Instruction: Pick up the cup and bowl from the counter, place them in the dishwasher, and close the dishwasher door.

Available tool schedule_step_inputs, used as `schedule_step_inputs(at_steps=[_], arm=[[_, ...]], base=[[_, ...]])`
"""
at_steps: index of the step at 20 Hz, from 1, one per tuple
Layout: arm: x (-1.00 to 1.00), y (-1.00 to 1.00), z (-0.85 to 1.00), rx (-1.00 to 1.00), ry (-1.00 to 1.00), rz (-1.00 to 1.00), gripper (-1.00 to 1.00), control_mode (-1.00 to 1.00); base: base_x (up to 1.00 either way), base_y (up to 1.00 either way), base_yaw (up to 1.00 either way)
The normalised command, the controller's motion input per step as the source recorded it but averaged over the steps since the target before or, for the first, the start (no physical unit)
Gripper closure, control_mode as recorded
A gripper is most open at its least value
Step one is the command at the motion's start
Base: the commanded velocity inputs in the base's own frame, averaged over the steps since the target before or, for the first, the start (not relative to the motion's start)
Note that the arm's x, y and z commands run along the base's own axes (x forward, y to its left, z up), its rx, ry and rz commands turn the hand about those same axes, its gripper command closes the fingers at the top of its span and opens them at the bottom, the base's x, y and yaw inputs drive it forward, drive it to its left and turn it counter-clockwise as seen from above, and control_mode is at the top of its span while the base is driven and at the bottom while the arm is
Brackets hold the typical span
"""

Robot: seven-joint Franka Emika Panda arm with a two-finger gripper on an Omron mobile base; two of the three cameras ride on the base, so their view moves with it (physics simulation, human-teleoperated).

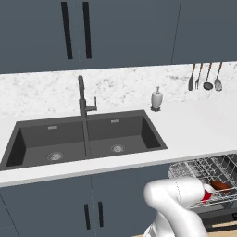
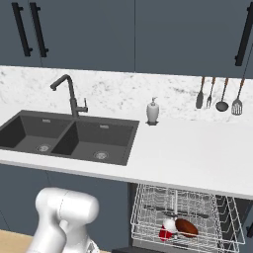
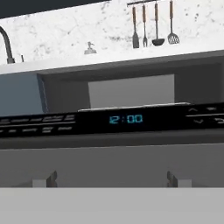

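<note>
The red cup with its white part lies in the dishwasher's wire rack, right beside the reddish-brown bowl. Both also show past my arm: cup, bowl, rack. The rack is pulled out under the white counter. The hand view looks low along the dishwasher door, whose dark control strip reads 12:00, with the dark interior behind it. My gripper is open, its fingertips far apart just in front of the door, with nothing between them.
A white soap bottle stands on the counter right of the dark double sink and its faucet. Several utensils hang on the back wall. Blue-grey cabinets flank the dishwasher.
</note>
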Motion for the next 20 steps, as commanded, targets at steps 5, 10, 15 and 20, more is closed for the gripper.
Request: schedule_step_inputs(at_steps=[5,10,15,20], arm=[[0.42,-0.42,-0.80,0.00,0.00,-0.14,-1.00,-1.00],[0.14,-0.16,-0.49,0.00,0.00,-0.04,-1.00,-1.00],[0.14,-0.05,-0.26,0.00,0.00,-0.03,-1.00,-1.00],[-0.14,-0.10,-0.27,0.00,0.00,-0.05,-1.00,-1.00]], base=[[0.00,0.00,0.00],[0.00,0.00,0.00],[0.00,0.00,0.00],[0.00,0.00,0.00]])
